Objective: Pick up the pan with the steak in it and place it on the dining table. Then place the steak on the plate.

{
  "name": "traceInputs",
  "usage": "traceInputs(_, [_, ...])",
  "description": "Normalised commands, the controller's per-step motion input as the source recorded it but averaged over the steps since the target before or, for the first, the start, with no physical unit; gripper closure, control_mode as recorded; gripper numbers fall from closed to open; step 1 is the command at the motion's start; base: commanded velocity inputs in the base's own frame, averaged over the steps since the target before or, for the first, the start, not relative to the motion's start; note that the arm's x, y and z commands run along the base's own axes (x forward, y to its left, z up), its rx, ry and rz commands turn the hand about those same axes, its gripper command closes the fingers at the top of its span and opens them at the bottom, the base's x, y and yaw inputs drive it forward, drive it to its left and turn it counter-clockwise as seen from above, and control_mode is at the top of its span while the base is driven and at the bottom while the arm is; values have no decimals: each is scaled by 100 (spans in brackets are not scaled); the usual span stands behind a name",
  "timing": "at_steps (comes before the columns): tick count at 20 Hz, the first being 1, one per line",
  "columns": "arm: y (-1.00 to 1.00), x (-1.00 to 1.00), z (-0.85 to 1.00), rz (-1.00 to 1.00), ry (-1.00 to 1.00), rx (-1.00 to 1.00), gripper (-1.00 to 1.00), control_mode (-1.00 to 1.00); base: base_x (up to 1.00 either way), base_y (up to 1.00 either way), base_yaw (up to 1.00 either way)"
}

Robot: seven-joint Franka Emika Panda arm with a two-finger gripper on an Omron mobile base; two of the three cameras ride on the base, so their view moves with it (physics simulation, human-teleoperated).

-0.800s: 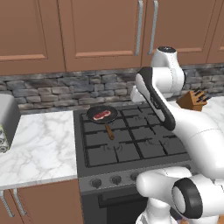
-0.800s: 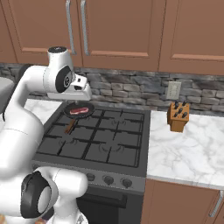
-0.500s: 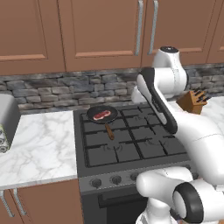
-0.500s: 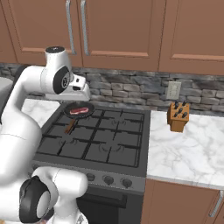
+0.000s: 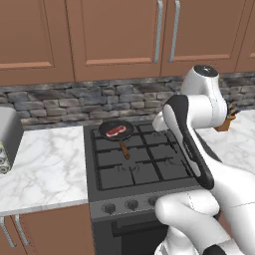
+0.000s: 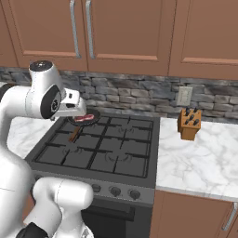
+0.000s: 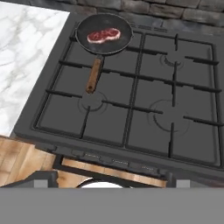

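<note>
The black pan (image 5: pixel 116 130) sits on the stove's back left burner, its brown wooden handle (image 5: pixel 124 149) pointing toward the front. The red steak (image 5: pixel 115 131) lies flat inside it. From the hand, the pan (image 7: pixel 104 33) and steak (image 7: pixel 103 35) are at the upper left, far below, and the handle (image 7: pixel 93 75) runs down from them. My gripper (image 7: pixel 111 183) hangs high above the stove's front edge, open and holding nothing. In the right base view my hand covers part of the pan (image 6: pixel 88 119). The dining table and the plate are out of view.
The dark gas stove (image 5: pixel 142 167) is set between marble counters (image 5: pixel 45 169) (image 6: pixel 200 158). A wooden knife block (image 6: pixel 188 124) stands on the right counter and a toaster (image 5: pixel 7 137) at the far left. Wood cabinets hang above the stone backsplash.
My arm has folded lower and drawn back toward the base, with the hand coming down over the stove. Pan and steak have not moved.
</note>
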Motion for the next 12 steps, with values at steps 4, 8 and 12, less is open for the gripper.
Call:
traceInputs(4, [17,-25,-15,5,-5,0,-100,-100,0,0,0])
traceInputs(8, [22,14,-17,0,-1,0,-100,-100,0,0,0])
traceInputs(12, [25,37,-20,0,0,0,-100,-100,0,0,0])
